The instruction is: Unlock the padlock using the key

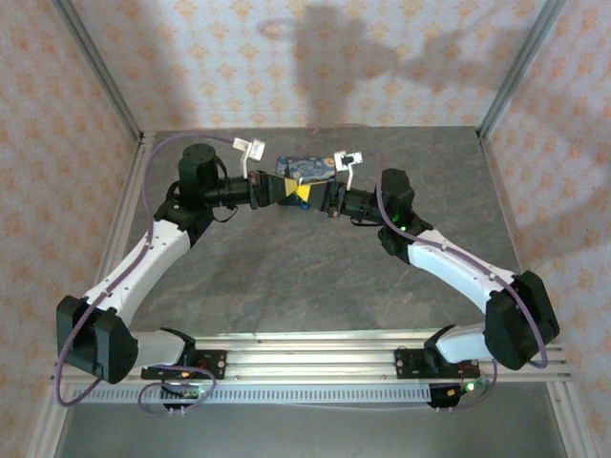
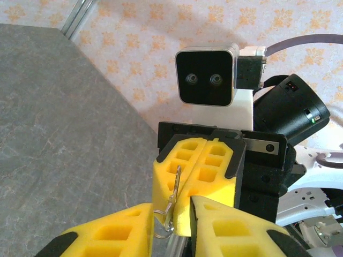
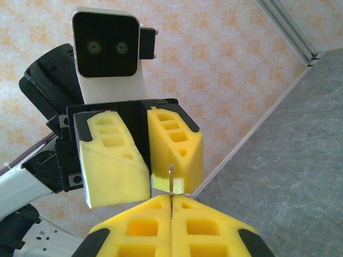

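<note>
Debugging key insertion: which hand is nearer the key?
Right. The right hand is shut on the key, pinching it between its fingertips; the left hand faces it, fingertips close by the key's free end.

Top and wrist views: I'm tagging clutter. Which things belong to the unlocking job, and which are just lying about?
Part of the job:
- thin silvery metal key, pinched in the shut right gripper
- left gripper with yellow foam fingers, facing the key's tip

Just lying about:
- blue Starry-Night-print tin box, on the grey table behind both grippers
</note>
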